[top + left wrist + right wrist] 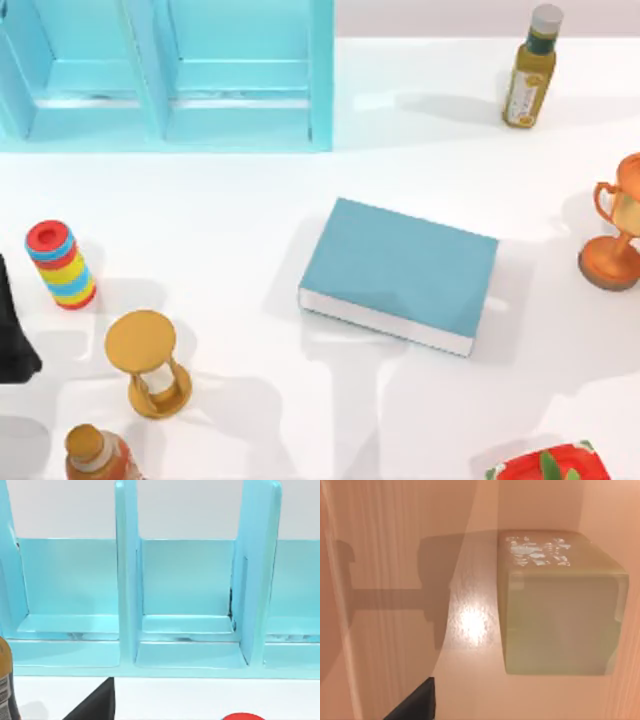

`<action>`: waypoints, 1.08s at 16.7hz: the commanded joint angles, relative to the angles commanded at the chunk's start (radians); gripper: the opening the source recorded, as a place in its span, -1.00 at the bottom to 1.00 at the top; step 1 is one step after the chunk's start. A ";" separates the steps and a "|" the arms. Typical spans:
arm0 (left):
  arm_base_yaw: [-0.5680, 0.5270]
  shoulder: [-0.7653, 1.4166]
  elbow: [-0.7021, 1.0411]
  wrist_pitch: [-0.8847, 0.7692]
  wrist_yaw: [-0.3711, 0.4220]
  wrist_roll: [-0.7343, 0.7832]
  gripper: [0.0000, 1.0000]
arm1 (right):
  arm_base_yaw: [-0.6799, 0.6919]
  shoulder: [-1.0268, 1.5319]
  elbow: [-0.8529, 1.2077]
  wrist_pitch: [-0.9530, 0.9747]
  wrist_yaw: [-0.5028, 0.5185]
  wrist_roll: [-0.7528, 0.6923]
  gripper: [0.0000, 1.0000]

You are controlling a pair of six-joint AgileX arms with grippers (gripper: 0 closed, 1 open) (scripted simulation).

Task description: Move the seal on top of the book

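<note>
Book: the thick rectangular one with the plain light teal-blue cover and white page edges [400,272] lies flat, cover up, about mid-table, slightly toward the right side and turned a little off square.

Seal: a small pale greenish rectangular block with a mottled top face [560,610] shows close up in the right wrist view. It stands upright on a glossy surface, not on the book; I can't place it on the table.

Right gripper: a dark wedge of hardware [415,702] sits near the seal, not touching it. Wide or narrow: cannot tell.

Left arm: a black body [12,325] is parked at the table's left edge, its wrist camera facing the big turquoise shelf unit [190,605]. Pincer state: cannot tell.

Nearby are a golden-yellow hourglass [148,362] at front left and an orange trophy cup [618,230] at the right edge, both well apart from the book.
</note>
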 joint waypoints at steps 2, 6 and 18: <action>0.000 0.000 0.000 0.000 0.000 0.000 1.00 | 0.005 -0.002 -0.003 0.003 0.000 0.001 1.00; 0.000 0.000 0.000 0.000 0.000 0.000 1.00 | 0.003 0.012 -0.050 0.062 0.000 0.004 1.00; 0.000 0.000 0.000 0.000 0.000 0.000 1.00 | 0.003 0.087 -0.286 0.373 0.001 0.004 1.00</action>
